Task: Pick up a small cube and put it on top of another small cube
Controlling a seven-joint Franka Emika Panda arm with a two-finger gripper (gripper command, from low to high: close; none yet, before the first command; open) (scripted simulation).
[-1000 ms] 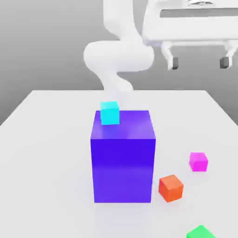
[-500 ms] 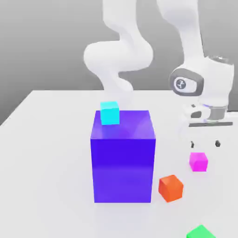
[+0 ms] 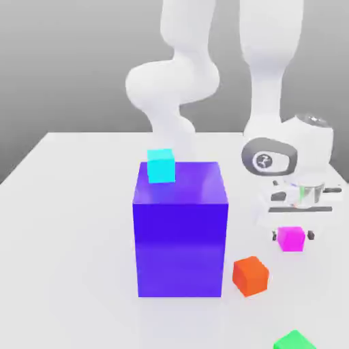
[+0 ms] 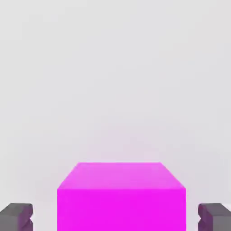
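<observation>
Between dark fingers (image 4: pixel 17 216), magenta cube (image 4: pixel 121 198), gaps visible.

The arm reaches down, its tool (image 3: pixel 292 236) pointing downward, 2 fingertips (image 4: pixel 16 216) spread apart.
</observation>
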